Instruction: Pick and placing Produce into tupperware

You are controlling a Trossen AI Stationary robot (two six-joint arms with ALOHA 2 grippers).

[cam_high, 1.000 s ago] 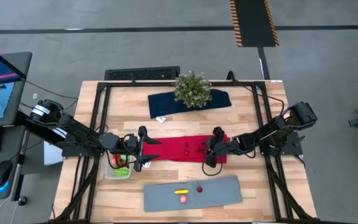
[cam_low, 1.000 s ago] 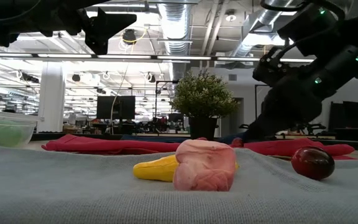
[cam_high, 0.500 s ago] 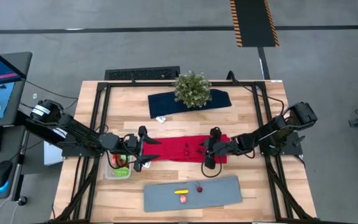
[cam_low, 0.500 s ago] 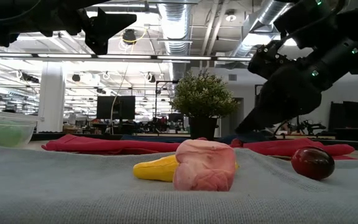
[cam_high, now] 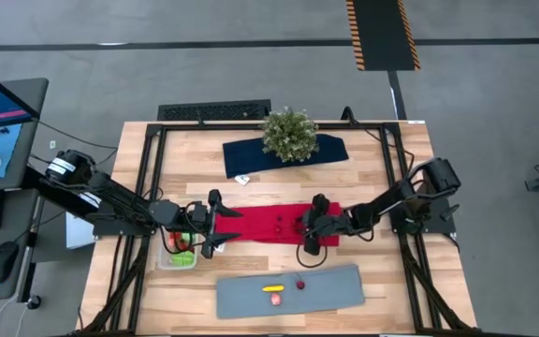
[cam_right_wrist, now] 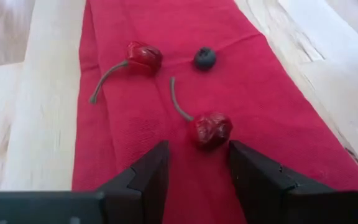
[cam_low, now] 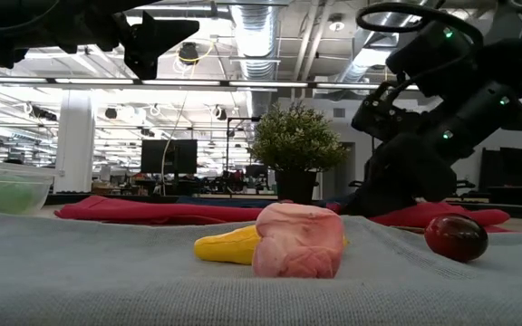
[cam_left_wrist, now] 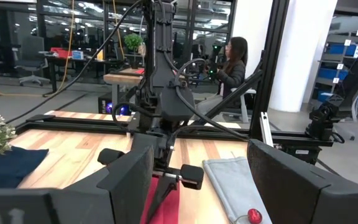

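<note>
- High view: wooden table point(cam_high: 382, 290) with the left gripper point(cam_high: 215, 223) over the left end of the red cloth point(cam_high: 269, 225), beside the tupperware point(cam_high: 178, 255), which sits at the table's left with green and red produce inside. Right gripper point(cam_high: 312, 229) is low over the cloth's right part. Grey mat point(cam_high: 330, 290) at the front edge carries a yellow piece point(cam_high: 273, 287), a pink piece point(cam_high: 275, 300) and a red round piece point(cam_high: 299, 283). Potted plant point(cam_high: 289, 134) stands on a dark blue cloth point(cam_high: 251, 157) at the back. Finger gaps unreadable from here.
- Low view: only this one gives heights. Left arm hangs well above the table; right arm reaches down to the cloth behind the mat. Yellow piece point(cam_low: 229, 245) touches the pink one point(cam_low: 299, 240); red round piece point(cam_low: 456, 236) lies apart. Tupperware edge point(cam_low: 7, 186) shows green contents.
- Left wrist view: left gripper's fingers point(cam_left_wrist: 129, 180) stand wide apart, nothing between them. The right arm, mat and red piece point(cam_left_wrist: 252, 216) lie ahead. A person sits in the room beyond.
- Right wrist view: detail no other view gives. Right gripper point(cam_right_wrist: 197, 163) is partly open, nothing gripped, with a stemmed cherry point(cam_right_wrist: 210, 129) just ahead of the gap. A second cherry point(cam_right_wrist: 143, 58) and a dark berry point(cam_right_wrist: 204, 58) lie farther along the cloth.
</note>
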